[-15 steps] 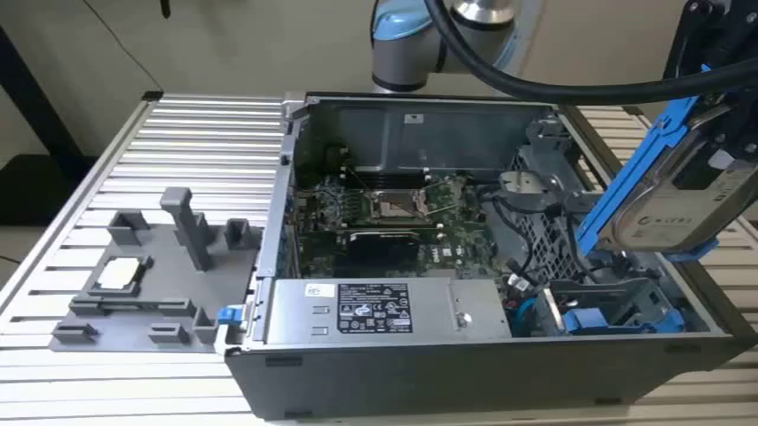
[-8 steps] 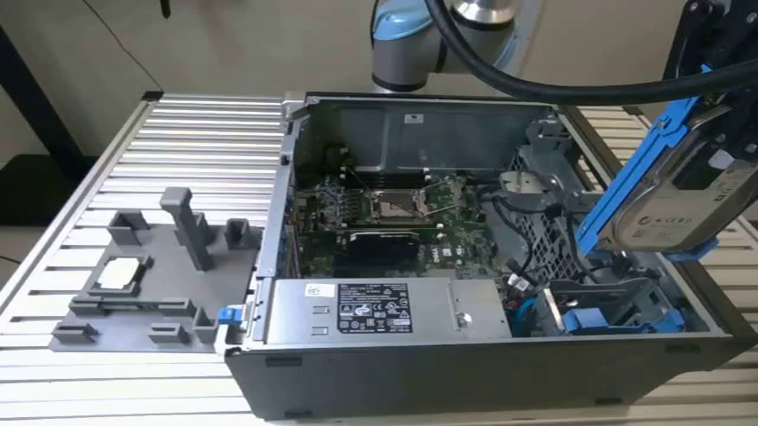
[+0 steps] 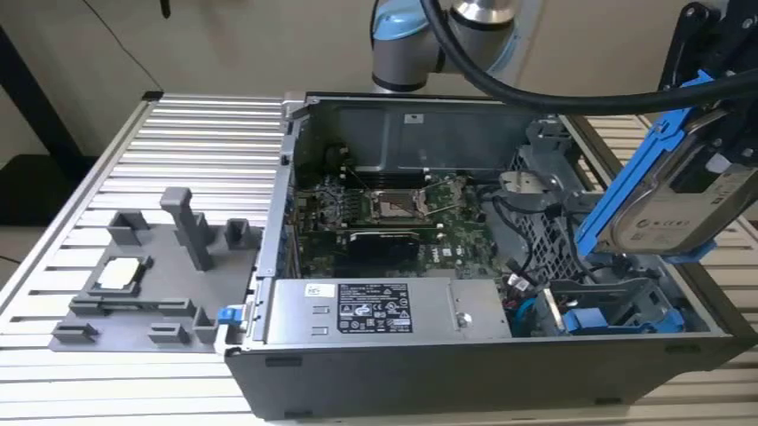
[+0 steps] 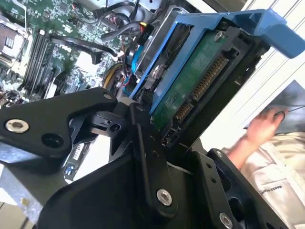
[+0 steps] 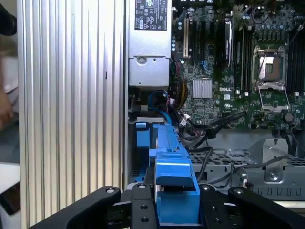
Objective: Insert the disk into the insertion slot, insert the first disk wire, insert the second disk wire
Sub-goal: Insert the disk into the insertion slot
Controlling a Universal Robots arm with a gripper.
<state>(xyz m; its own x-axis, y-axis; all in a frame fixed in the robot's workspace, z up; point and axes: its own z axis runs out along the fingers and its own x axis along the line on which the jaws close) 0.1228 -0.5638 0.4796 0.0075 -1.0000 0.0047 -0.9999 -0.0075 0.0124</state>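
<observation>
While the gripper (image 3: 722, 138) hangs over the open computer case (image 3: 474, 373) at the exterior view's right, its black fingers (image 4: 143, 143) are clamped on the disk (image 3: 670, 209), across the thickness of the bright blue frame. The disk is tilted, its silver labelled face toward the exterior camera, and sits in the air above the insertion slot (image 3: 610, 302), apart from it. The slot (a grey metal bay with blue rails) is in the case's near corner, beside the power supply (image 3: 367, 311) with its black-and-white sticker. In the second wrist view the disk's green circuit board and connector row face the camera, and a person's hand (image 4: 262, 126) shows beyond. The green motherboard (image 3: 391, 209) lies mid-case. A grey parts fixture (image 3: 142, 266) rests on the ribbed table (image 3: 177, 133), to the exterior view's left of the case.
</observation>
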